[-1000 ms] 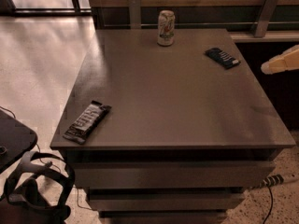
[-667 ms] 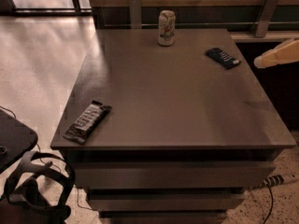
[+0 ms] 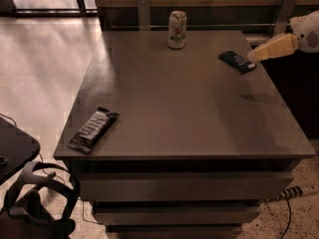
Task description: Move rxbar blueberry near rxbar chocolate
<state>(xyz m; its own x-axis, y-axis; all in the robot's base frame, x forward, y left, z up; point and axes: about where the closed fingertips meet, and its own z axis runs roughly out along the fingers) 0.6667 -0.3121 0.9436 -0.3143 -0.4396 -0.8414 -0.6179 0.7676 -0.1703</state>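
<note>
End effector enters from the right side of the table, above its far right corner, as a pale yellow tapered shape below a white wrist that the picture's edge cuts off; whether it is spread or closed cannot be told from this angle. Its tip hangs just beside the right end of the rxbar blueberry, and the two do not touch. That dark navy bar lies flat near the table's far right corner, turned at a slant, its pale lettering too small to read. The rxbar chocolate lies flat at the table's near left corner, close to the left edge, well apart from the blue bar. A can stands upright at the middle of the table's far edge. A black strap-like object on the floor by the table's near left side is partly cut off.
</note>
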